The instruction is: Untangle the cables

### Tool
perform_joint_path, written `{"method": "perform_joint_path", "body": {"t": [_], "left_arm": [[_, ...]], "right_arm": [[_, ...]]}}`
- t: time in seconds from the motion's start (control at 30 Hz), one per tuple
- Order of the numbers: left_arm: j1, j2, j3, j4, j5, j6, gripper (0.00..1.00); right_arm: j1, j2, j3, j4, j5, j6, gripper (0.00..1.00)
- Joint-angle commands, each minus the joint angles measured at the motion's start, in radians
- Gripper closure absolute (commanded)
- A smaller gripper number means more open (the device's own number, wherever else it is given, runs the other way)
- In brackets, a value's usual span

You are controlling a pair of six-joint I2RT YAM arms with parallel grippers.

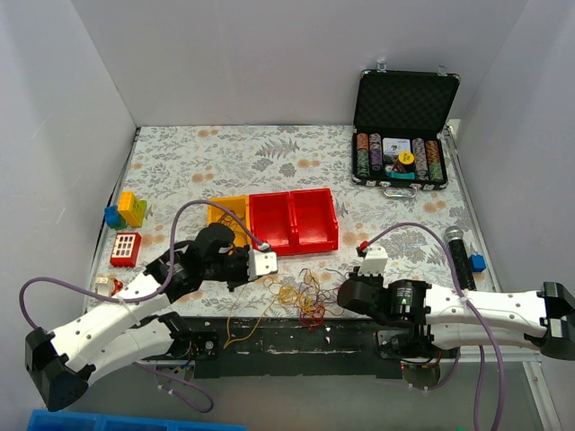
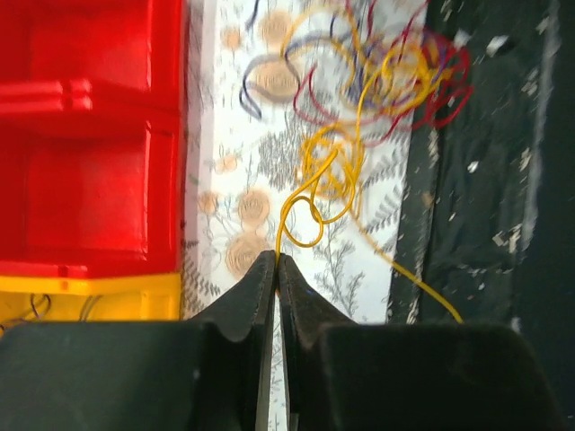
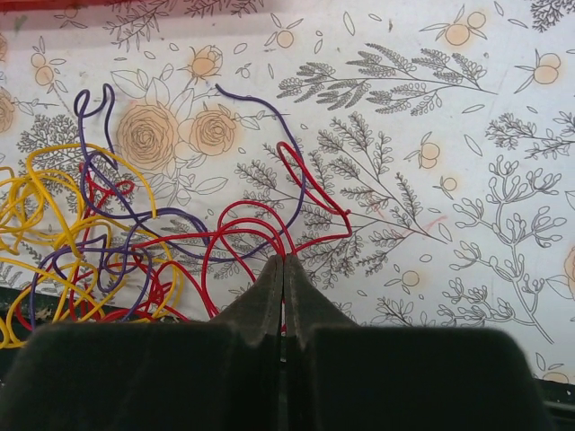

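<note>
Your left gripper (image 2: 277,260) is pinched tight on a yellow cable (image 2: 310,193). Your right gripper (image 3: 284,260) is clamped on a red cable (image 3: 260,224). The cables (image 1: 301,301) sit in one knot at the table's near edge, between both grippers. Early stage by my read: yellow, red and purple loops mostly interlaced, bulk of the work left. Behind: red bins (image 1: 293,220), then the open chip case (image 1: 404,99) far right. No readable writing or brand anywhere.

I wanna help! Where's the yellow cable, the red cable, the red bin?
yellow cable (image 2: 280,233): left wrist view, lowest stretch.
red cable (image 3: 319,187): right wrist view, loop's right side.
red bin (image 1: 293,248): top external view, front wall.
</note>
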Motion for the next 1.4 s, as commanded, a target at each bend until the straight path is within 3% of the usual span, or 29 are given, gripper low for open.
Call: {"method": "perform_joint_path", "body": {"t": [0.0,0.13,0.27,0.33,0.53,0.67,0.8,1.03,1.37], "left_arm": [[-0.006,0.007,-0.076,0.052,-0.122,0.095,0.89],[-0.006,0.028,-0.083,0.127,-0.094,-0.070,0.67],[-0.006,0.079,-0.087,0.169,-0.004,-0.181,0.33],[-0.006,0.112,-0.092,0.173,0.053,-0.209,0.24],[-0.071,0.181,-0.119,0.207,0.097,-0.237,0.33],[-0.124,0.229,-0.153,0.230,0.056,-0.220,0.34],[-0.154,0.267,-0.204,0.290,0.004,-0.185,0.34],[-0.177,0.299,-0.280,0.512,-0.205,-0.181,0.34],[-0.180,0.323,-0.293,0.526,-0.050,-0.178,0.32]], "right_arm": [[0.006,-0.033,0.020,-0.049,0.048,0.052,0.99],[0.006,-0.068,-0.004,0.002,0.044,0.026,0.99],[0.006,-0.048,-0.003,0.014,0.031,0.012,0.97],[0.006,-0.031,0.000,0.011,0.027,0.014,0.96],[0.006,-0.027,0.005,0.011,0.025,0.023,0.96],[0.006,-0.040,0.002,0.007,0.030,0.025,0.96],[0.006,-0.053,0.003,0.004,0.030,0.028,0.96],[0.006,-0.056,0.009,0.013,0.030,0.020,0.96],[0.006,-0.053,-0.009,0.039,0.018,0.022,0.98]]}}
